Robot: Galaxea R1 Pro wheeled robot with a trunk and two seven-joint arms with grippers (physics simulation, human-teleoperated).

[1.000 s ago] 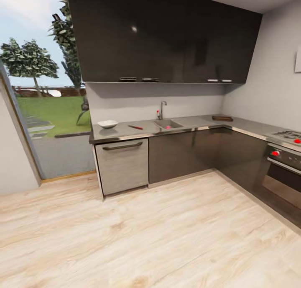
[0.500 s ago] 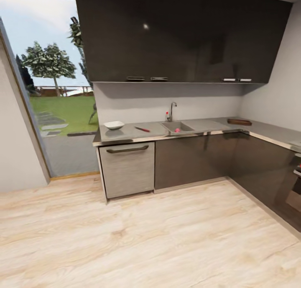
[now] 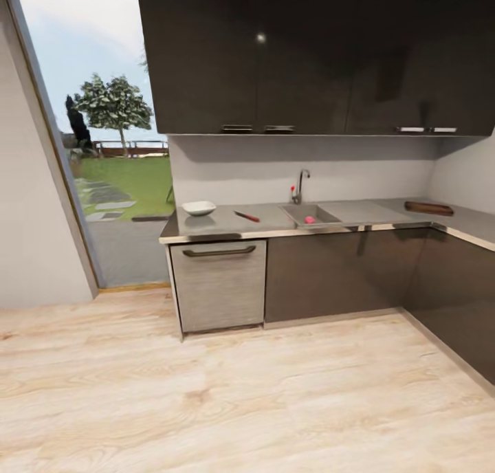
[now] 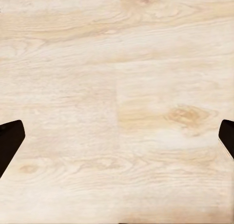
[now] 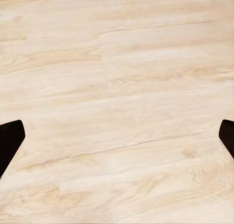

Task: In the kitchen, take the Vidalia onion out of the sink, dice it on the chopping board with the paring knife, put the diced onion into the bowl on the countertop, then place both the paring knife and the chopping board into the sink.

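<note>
Across the room, the grey countertop (image 3: 220,224) runs along the far wall. The pinkish onion (image 3: 309,220) lies in the steel sink (image 3: 302,212) under the chrome tap (image 3: 300,183). Left of the sink rests the red-handled paring knife (image 3: 247,216), and further left the white bowl (image 3: 199,207). The dark-brown chopping board (image 3: 428,208) lies far right on the counter. My left gripper (image 4: 117,141) and right gripper (image 5: 117,141) are open, their dark fingertips (image 4: 9,143) wide apart over bare wooden floor, holding nothing.
Dark wall cabinets (image 3: 309,53) hang above the counter. A pale dishwasher front (image 3: 218,284) sits under the bowl's end. A tall window (image 3: 103,136) with a garden outside is to the left. Light wooden floor (image 3: 240,397) lies between me and the cabinets.
The camera has turned left: the whole kitchen has shifted right in the picture, the stove has left the view, and more window shows.
</note>
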